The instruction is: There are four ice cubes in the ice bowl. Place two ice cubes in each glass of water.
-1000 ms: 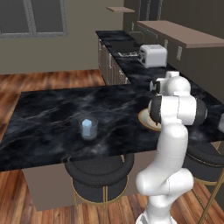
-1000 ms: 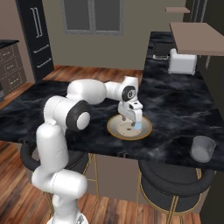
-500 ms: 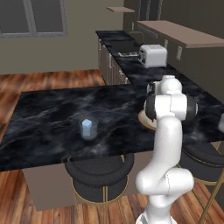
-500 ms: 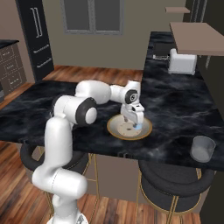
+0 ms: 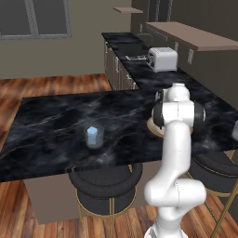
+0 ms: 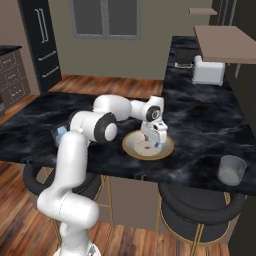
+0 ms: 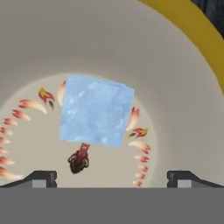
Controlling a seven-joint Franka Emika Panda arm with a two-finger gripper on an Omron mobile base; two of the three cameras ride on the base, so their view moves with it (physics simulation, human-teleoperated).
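Jaws apart, gripper [image 7: 112,176] low over ice cube [image 7: 96,110] at frame centre, lying in ice bowl [image 7: 183,65]. Descend straight, straddle cube's flat sides, close gently.

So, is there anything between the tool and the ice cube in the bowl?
Nothing visible. In the hand view the ice cube lies alone in the ice bowl, between the open tool's fingertips, with bare bowl floor in between.

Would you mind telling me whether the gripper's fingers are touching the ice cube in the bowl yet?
Apart. In the hand view the fingertips stand wide at the bottom corners, and bare ice bowl floor shows between each tip and the ice cube.
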